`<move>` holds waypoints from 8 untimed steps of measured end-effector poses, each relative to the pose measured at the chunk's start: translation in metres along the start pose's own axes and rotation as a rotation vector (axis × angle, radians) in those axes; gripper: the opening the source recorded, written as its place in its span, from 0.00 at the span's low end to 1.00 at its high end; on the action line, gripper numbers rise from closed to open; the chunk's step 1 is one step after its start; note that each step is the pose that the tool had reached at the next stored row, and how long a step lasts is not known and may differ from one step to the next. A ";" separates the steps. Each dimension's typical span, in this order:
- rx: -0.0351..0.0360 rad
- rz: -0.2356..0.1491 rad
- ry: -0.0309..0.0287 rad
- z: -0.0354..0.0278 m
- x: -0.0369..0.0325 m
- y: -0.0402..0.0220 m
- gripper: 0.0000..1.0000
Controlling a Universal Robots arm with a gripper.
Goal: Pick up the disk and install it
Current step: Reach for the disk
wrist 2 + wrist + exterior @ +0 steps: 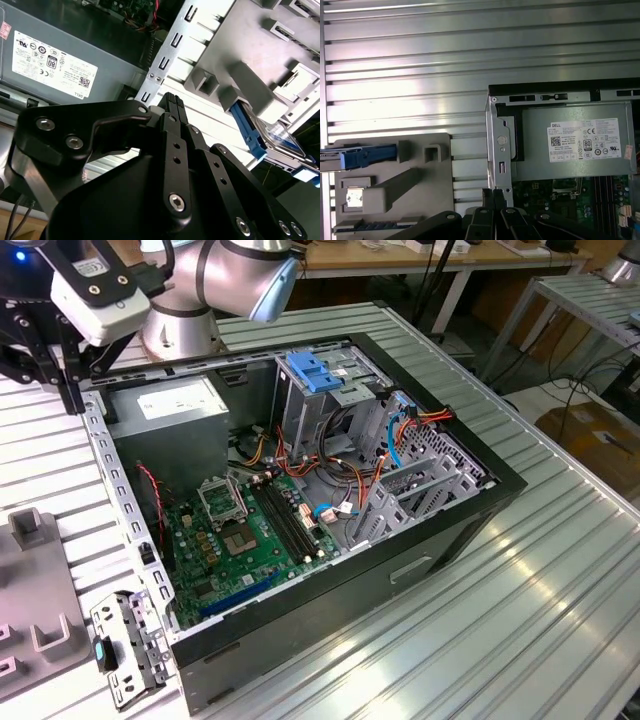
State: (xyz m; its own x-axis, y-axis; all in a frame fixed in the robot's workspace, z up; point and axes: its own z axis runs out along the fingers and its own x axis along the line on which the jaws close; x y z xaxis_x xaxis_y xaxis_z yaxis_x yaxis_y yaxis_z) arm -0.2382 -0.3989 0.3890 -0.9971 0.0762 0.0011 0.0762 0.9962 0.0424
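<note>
- Fixture: one grey fixture is recorded on the slatted table, at about 8 o'clock from the computer case in the exterior view.
- Disk: one disk is found standing on edge in a slot of that fixture. It is framed by its blue carrier, sits outside the case and is not yet installed.
- Handling: the disk is judged rigid, fairly heavy for its size, smooth-faced and sensitive to shock. A pinch across its thin body, near the middle of the exposed edge, is judged soundest, so that it hangs level and does not swing.
- Gripper: one gripper is noted at about 10 o'clock from the case, over the case's corner. Its jaws stand together with nothing between them, and it is clear of the disk.
- Case: one case lies open. Inside it are counted one power supply, one motherboard and one grey drive bay. The bay is topped by one blue bracket, at about 12 o'clock within the case.
</note>
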 end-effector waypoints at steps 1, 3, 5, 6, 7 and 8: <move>0.0000 0.000 0.0002 0.0001 0.0009 -0.0001 0.14; 0.0001 0.000 0.0007 0.0001 0.0027 -0.0002 0.14; 0.0001 0.000 0.0010 0.0002 0.0044 -0.0004 0.14; 0.0001 0.000 0.0012 0.0002 0.0052 -0.0004 0.14; 0.0001 0.000 0.0016 0.0003 0.0066 -0.0005 0.14; 0.0001 0.000 0.0018 0.0004 0.0076 -0.0006 0.14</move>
State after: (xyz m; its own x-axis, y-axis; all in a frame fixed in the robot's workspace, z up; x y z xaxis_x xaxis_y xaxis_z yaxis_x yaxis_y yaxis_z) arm -0.2458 -0.3989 0.3886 -0.9971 0.0763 0.0029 0.0763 0.9962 0.0423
